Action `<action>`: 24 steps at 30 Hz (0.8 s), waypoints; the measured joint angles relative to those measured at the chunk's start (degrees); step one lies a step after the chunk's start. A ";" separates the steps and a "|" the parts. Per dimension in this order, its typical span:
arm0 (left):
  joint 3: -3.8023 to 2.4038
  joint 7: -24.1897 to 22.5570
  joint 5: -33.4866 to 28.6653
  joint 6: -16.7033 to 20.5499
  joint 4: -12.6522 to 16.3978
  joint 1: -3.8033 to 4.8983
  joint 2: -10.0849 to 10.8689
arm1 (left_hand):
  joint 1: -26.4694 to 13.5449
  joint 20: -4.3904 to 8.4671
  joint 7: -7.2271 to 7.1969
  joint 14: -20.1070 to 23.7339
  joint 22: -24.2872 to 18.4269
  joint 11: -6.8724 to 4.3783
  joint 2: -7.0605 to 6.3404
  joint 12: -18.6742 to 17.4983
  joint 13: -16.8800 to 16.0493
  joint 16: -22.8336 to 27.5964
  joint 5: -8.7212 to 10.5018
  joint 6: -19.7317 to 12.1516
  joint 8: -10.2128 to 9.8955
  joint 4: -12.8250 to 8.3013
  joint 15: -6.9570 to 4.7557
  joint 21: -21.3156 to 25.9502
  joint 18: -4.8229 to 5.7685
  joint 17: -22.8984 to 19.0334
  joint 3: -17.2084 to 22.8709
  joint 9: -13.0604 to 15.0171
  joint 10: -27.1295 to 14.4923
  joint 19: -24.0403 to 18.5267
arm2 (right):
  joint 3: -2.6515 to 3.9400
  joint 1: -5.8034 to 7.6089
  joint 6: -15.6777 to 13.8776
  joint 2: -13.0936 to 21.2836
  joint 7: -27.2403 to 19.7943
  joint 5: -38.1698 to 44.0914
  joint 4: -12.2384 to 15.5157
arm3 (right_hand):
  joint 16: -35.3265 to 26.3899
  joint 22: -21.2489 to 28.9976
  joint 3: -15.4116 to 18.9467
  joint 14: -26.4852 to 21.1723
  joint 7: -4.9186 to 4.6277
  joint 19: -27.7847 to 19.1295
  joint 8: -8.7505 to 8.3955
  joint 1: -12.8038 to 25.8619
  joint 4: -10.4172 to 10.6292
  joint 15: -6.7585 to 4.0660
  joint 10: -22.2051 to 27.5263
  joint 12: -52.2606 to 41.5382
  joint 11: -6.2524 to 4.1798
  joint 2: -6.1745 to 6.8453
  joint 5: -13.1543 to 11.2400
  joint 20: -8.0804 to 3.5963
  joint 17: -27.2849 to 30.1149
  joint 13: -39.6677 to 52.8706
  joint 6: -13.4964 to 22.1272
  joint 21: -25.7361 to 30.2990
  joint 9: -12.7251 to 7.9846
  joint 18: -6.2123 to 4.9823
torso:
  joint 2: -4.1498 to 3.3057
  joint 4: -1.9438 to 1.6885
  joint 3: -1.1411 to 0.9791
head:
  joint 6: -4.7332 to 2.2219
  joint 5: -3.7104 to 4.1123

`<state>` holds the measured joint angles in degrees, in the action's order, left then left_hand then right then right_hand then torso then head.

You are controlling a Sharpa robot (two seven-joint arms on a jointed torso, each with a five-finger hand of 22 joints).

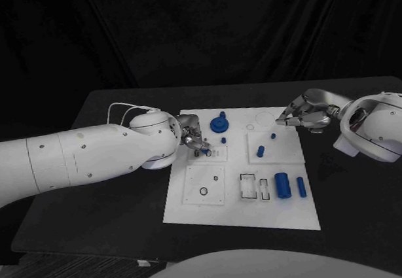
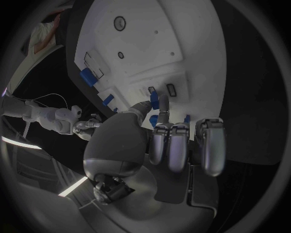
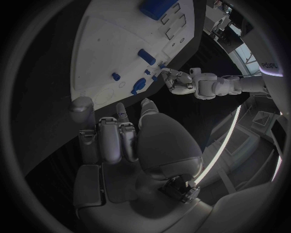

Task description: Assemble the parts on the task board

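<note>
One task board [image 1: 285, 218], two hands, left hand [image 1: 192, 138] pinching one blue part [image 2: 162, 115]

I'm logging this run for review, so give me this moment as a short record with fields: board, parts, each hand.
board: white task board in the middle of the black table
parts: large blue cylinder and slimmer blue pin lying side by side; round blue knob at the far end
left hand: left hand over the board's left edge, pinching a small blue part
right hand: right hand at the board's far right corner; holding nothing visible
</note>
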<state>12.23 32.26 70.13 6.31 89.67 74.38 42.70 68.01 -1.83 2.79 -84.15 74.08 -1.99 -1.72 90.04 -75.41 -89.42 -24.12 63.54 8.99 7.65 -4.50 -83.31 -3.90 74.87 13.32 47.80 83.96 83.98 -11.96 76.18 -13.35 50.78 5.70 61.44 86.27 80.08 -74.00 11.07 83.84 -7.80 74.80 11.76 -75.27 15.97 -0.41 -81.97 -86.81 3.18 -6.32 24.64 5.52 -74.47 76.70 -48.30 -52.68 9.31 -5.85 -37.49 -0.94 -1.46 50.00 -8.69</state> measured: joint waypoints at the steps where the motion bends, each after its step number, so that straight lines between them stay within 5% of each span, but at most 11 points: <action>1: 0.00 0.00 0.04 0.00 0.06 -0.01 0.02 | 0.00 0.00 0.00 0.00 0.00 0.00 0.00 0.00 0.00 0.00 0.00 0.00 0.00 0.00 0.00 0.00 0.00 0.00 0.00 0.00 0.00 0.00 | 0.00 0.00 0.00 -0.01 0.00 0.00 -0.01 | 0.00 0.00 0.00 0.00 0.00 0.00 0.00 0.00 0.00 0.00 0.01 0.00 0.00 0.00 0.00 0.00 0.00 0.00 0.00 0.00 0.00 0.00 | -0.01 0.01 0.01 | 0.00 -0.03; 21: 0.00 -0.03 0.39 -0.16 0.14 -0.08 0.01 | -0.38 0.00 0.00 0.00 0.00 0.00 0.36 0.00 0.00 0.00 0.00 0.00 0.00 0.00 0.00 0.00 0.00 0.00 0.00 0.01 0.00 0.00 | 0.00 -0.05 0.01 0.00 0.01 0.00 -0.11 | -0.51 0.00 0.00 0.00 0.00 -0.11 0.00 0.00 0.00 0.00 0.02 0.00 0.00 0.00 0.88 -0.10 0.00 -0.01 0.00 0.80 -0.01 0.00 | -0.02 -0.04 0.01 | 0.00 -0.10; 22: 0.00 -0.03 0.40 -0.18 0.10 -0.09 -0.03 | -1.07 0.00 -0.02 0.00 0.00 0.00 -0.33 0.00 0.00 0.00 0.00 0.02 0.00 0.09 0.00 0.00 0.00 0.00 0.08 0.06 0.00 0.00 | 0.00 -0.06 0.01 0.00 0.01 0.00 -0.11 | -0.70 0.00 0.00 0.00 0.00 -0.11 0.00 0.00 0.00 0.00 0.02 0.00 0.00 0.00 0.88 -0.10 0.00 -0.01 0.00 0.80 -0.01 0.00 | -0.02 -0.04 0.01 | 0.00 -0.11; 24: 0.00 -0.03 0.41 -0.21 0.05 -0.10 -0.11 | -1.20 0.00 -0.02 0.00 0.00 0.00 -0.46 0.00 0.00 0.00 0.91 0.02 0.00 0.39 0.00 0.00 0.00 0.00 2.60 0.32 0.00 0.00 | 0.00 -0.06 0.01 0.03 0.01 0.00 -0.11 | -0.71 0.00 0.00 0.00 0.00 -0.11 0.00 0.00 0.00 0.00 0.02 0.00 0.00 0.00 0.88 -0.10 0.00 -0.01 0.00 0.80 -0.01 0.00 | -0.02 -0.03 0.00 | 0.00 -0.13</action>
<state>12.23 32.23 70.54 6.10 89.72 74.29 42.59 66.81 -1.83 2.77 -84.15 74.08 -2.00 -2.17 90.04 -75.41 -89.42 -23.21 63.56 8.99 8.05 -4.51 -83.31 -3.90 74.87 15.92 48.12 83.95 83.98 -11.96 76.12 -13.35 50.80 5.71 61.45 86.16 79.37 -74.00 11.07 83.84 -7.80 74.69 11.76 -75.27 15.96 -0.41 -81.95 -86.81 3.17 -6.32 25.52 5.42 -74.47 76.69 -48.30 -51.89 9.30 -5.86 -37.51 -0.97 -1.46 50.00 -8.82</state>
